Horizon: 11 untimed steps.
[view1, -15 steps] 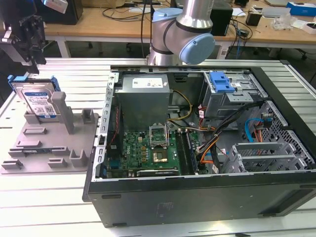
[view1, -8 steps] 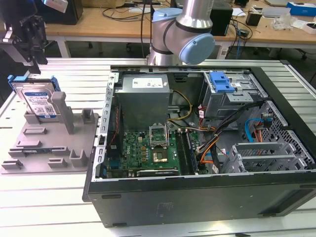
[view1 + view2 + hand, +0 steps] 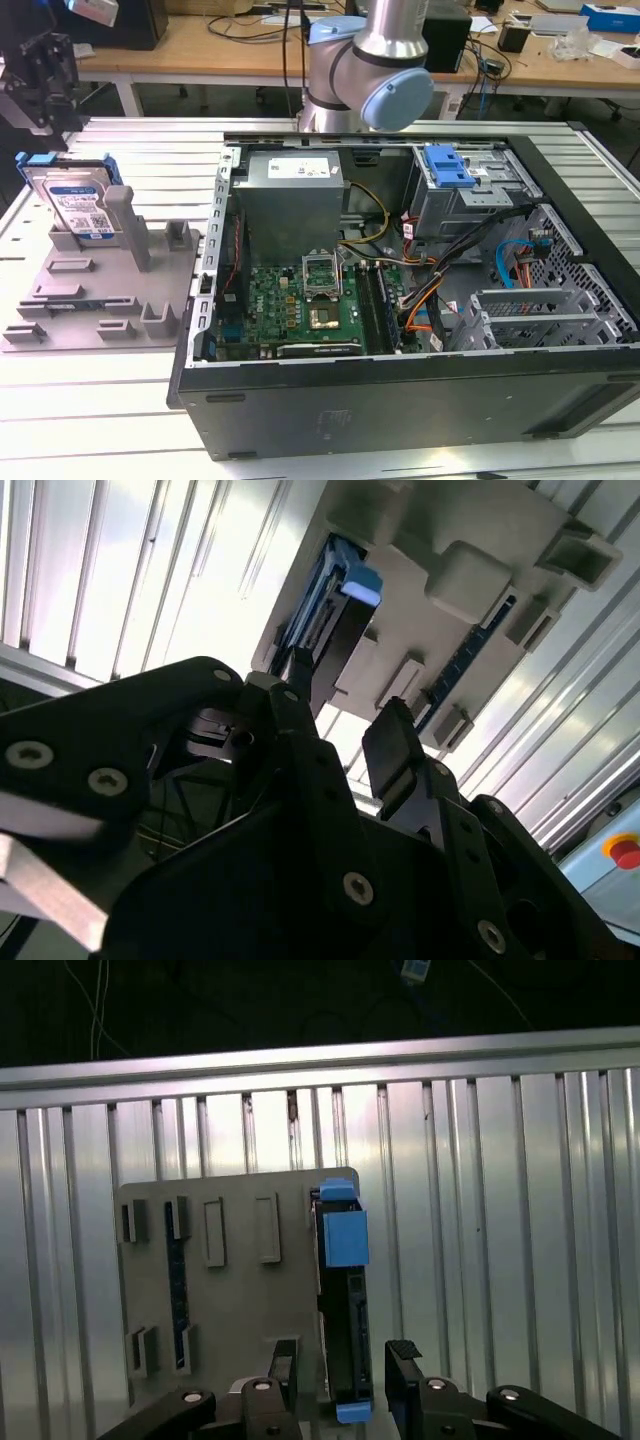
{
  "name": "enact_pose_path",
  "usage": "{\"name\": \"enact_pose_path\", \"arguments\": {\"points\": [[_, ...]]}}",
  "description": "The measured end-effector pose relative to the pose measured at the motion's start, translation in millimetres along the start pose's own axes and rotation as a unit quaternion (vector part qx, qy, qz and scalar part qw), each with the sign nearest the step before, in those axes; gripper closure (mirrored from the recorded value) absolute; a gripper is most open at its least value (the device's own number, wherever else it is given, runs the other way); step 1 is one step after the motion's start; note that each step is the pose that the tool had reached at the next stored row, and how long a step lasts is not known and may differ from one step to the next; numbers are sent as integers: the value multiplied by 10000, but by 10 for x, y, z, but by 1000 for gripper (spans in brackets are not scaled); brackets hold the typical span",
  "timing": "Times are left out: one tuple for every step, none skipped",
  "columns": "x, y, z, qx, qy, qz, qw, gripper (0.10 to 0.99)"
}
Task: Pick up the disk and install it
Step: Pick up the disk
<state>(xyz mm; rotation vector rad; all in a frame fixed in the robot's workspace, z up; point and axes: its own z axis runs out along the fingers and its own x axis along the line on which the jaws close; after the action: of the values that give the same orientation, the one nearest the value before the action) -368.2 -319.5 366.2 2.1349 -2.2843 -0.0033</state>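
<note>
The disk point(image 3: 75, 205), silver with a white and blue label and a blue frame, stands on edge in a slot at the back of the grey moulded tray point(image 3: 100, 290), at the exterior view's left. My black gripper point(image 3: 40, 70) hangs above it, apart from it. In the first wrist view the disk point(image 3: 345, 1300) shows edge-on, and the gripper point(image 3: 345, 1360) is open with one finger on each side of the disk's line. In the second wrist view the gripper point(image 3: 340, 730) points at the disk point(image 3: 330, 610) on the tray point(image 3: 480, 540).
An open computer case point(image 3: 400, 400) lies to the exterior view's right of the tray, with a motherboard, cables and a drive cage carrying a blue plastic clip point(image 3: 447, 165). The arm's base point(image 3: 370, 70) stands behind the case. Everything rests on a ribbed metal table point(image 3: 120, 400).
</note>
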Motion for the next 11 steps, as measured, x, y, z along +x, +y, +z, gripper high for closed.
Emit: {"name": "enact_pose_path", "arguments": {"points": [[2, 38, 2, 1, 0, -4, 10000, 604], [4, 62, 3, 0, 1, -7, 10000, 604], [6, 89, 5, 0, 1, -13, 10000, 604], [7, 118, 9, 0, 1, -23, 10000, 604], [6, 149, 14, 1, 1, -37, 10000, 604], [-1, 177, 21, 1, 1, -50, 10000, 604], [-13, 209, 29, 1, 1, -63, 10000, 604], [-24, 236, 37, 1, 1, -74, 10000, 604], [-34, 273, 48, 1, 2, -89, 10000, 604], [-34, 288, 54, 1, 2, -93, 10000, 604], [-33, 306, 62, 2, 1, -99, 10000, 604]]}}
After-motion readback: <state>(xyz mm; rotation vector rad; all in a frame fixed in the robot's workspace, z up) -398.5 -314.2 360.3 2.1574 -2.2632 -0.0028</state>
